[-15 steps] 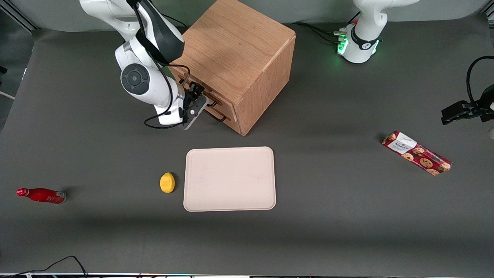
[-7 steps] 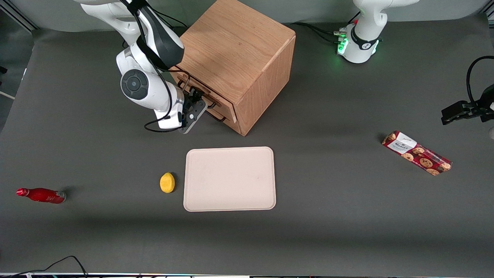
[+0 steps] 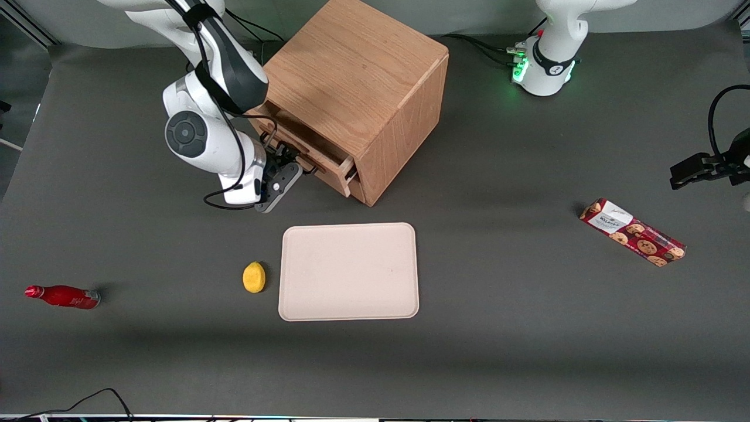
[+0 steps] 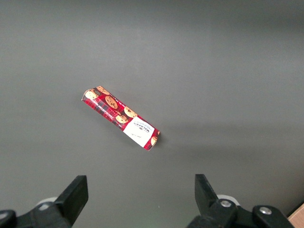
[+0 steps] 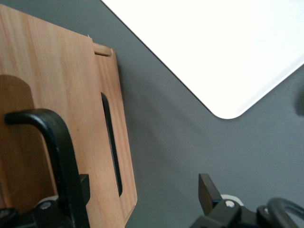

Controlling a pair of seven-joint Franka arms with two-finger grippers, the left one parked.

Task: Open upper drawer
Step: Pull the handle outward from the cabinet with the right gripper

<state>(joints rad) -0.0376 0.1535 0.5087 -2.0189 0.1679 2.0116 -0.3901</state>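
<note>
The oak box cabinet (image 3: 357,76) stands at the back of the table. Its upper drawer (image 3: 331,173) is slid partly out, with a dark gap showing above its front panel. My right gripper (image 3: 286,166) is right in front of the drawer at its thin black bar handle (image 3: 306,162). In the right wrist view the gripper (image 5: 145,194) is open. One finger (image 5: 81,190) lies against the black handle (image 5: 59,147) on the wooden drawer front (image 5: 42,85). The other finger (image 5: 206,190) hangs over bare table. The lower drawer is hidden under the upper one.
A beige tray (image 3: 348,271) lies nearer the front camera than the cabinet, with a yellow lemon (image 3: 254,276) beside it. A red bottle (image 3: 61,296) lies toward the working arm's end. A cookie box (image 3: 633,231) lies toward the parked arm's end.
My gripper has moved away from the cabinet toward the working arm's end, and the upper drawer has slid out with it from nearly closed to partly open.
</note>
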